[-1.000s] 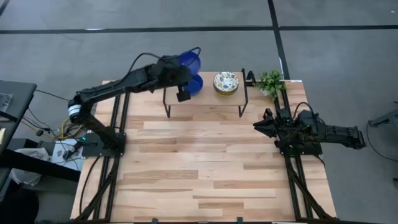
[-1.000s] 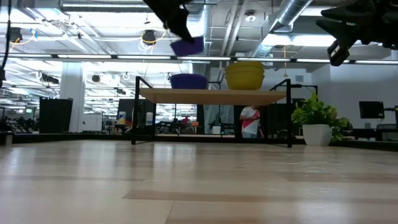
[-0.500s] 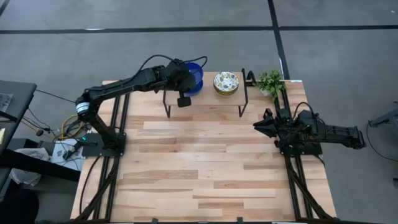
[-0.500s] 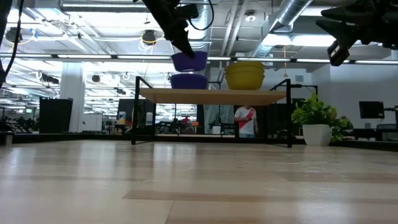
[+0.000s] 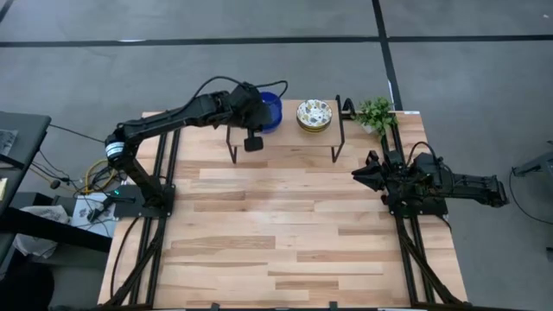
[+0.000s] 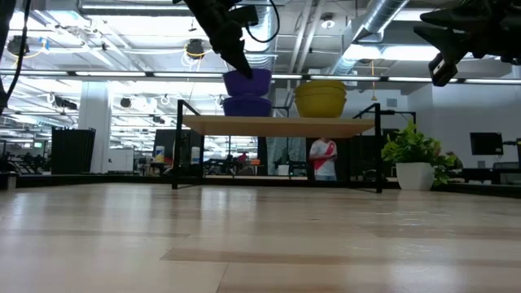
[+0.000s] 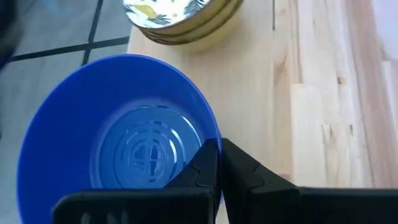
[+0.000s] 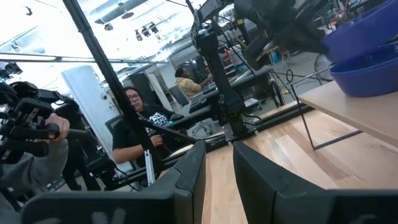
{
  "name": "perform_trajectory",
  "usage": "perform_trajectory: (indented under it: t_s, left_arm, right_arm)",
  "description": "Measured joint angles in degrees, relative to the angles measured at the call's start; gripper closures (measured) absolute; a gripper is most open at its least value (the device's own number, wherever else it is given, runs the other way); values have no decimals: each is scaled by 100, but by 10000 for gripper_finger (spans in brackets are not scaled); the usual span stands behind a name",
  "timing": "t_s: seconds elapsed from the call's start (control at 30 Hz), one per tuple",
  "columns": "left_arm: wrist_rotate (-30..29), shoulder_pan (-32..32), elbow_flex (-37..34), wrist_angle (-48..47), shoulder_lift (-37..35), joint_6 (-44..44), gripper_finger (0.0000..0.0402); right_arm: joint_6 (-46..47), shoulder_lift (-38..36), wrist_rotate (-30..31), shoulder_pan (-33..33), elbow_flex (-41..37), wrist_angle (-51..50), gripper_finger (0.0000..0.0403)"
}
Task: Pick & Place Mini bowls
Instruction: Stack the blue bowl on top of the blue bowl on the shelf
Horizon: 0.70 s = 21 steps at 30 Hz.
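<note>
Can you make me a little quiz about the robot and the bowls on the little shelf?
1. True or false: the left gripper pinches the rim of a blue bowl.
2. What sits right under that bowl? A) a flowery bowl B) another blue bowl C) the potted plant
3. Fill in: the flowery bowls are stacked on the ____.

Key: 1 true. 2 B. 3 shelf.

Cobalt blue bowls [image 7: 118,143]; floral-speckled white bowls [image 5: 314,113]
</note>
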Motion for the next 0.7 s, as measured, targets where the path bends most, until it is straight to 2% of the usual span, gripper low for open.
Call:
perform_trajectory:
  t_s: [0.7]
  left_arm:
    - [27,149,-24,-1,205,31,396]
  right_arm:
    - [42,-1,-9,0,0,2,331]
